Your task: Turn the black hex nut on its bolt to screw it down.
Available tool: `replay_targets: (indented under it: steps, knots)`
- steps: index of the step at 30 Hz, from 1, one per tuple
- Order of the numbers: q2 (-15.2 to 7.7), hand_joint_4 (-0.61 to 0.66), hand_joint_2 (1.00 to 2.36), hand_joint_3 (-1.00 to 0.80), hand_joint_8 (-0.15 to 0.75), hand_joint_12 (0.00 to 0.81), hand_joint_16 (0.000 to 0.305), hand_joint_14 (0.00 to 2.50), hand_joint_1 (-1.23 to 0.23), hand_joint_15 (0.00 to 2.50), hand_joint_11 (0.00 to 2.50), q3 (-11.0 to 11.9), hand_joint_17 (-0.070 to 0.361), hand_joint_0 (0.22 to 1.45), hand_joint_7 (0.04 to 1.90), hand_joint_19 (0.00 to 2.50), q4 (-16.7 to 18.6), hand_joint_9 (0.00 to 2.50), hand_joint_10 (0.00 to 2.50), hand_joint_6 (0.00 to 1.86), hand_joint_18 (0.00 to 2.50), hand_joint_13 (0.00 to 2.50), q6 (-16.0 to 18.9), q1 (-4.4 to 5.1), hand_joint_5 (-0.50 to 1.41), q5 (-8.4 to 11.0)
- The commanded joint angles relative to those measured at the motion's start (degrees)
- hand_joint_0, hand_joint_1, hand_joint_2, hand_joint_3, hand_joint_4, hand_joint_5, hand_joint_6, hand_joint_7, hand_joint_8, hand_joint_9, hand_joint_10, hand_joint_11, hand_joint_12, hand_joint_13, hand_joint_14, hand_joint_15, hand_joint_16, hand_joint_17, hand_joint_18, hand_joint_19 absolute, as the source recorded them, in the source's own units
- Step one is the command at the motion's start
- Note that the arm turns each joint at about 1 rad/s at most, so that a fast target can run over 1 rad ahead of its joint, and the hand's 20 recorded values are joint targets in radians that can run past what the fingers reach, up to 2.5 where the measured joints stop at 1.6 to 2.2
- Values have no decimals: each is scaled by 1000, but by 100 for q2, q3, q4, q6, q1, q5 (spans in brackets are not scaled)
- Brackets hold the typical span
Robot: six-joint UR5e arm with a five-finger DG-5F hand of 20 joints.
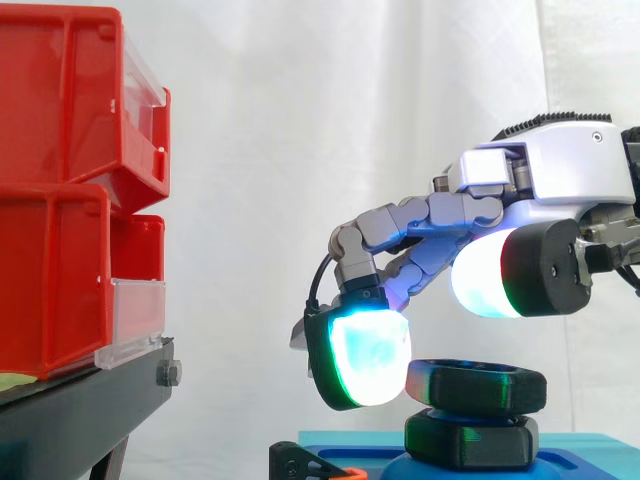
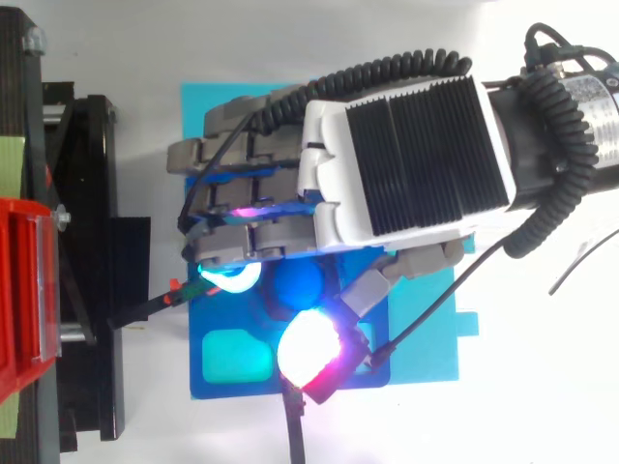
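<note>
Black on blue, seen from the side: black hex nut (image 1: 475, 387) low and right of centre, stacked atop a second black hex piece (image 1: 470, 440) on a blue base (image 1: 415, 472). Reaching in from the right, hand (image 1: 560, 180) with fingers curled downward, clamped on nothing visible. Cyan-green pad (image 1: 360, 355) just beside the nut's left flank, white thumb pad (image 1: 485, 275) hanging clear above the nut's top. Far left, red bins (image 1: 60, 180) on a black stand (image 1: 90, 400).

From above: hand (image 2: 406, 155) spread over the blue base (image 2: 205, 382). Curled fingers (image 2: 232, 164) pointing left, pink-white thumb pad (image 2: 309, 353) nearer the lower edge, a rounded blue knob (image 2: 295, 285) between them. Under the base, a cyan plate (image 2: 435, 358) on the white surface (image 2: 542, 387).
</note>
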Motion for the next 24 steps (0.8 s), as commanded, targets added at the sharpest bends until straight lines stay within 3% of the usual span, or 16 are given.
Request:
replay_targets:
  steps: [1,9,13,16,24]
  knots:
    - [0,169,1000,-500,239,346,52,0,-270,0,48,2,116,495,1481,283,18,666,0,515,442,444,5,-31,-31,-11]
    - [0,172,1000,-500,240,345,52,0,-268,0,49,-7,116,495,1491,284,71,668,2,503,439,442,-4,-198,-30,-240]
    - [0,171,1000,-500,240,345,52,0,-266,0,49,46,116,495,1432,284,62,664,2,501,440,440,5,-242,-36,-266]
    - [0,183,1000,-500,239,346,52,0,-265,0,51,125,117,494,1337,283,44,668,3,502,441,441,5,-250,-47,-266]
    - [9,200,1000,-500,237,349,52,0,-264,0,40,397,117,494,1214,289,0,661,0,504,439,442,14,-154,-61,-214]
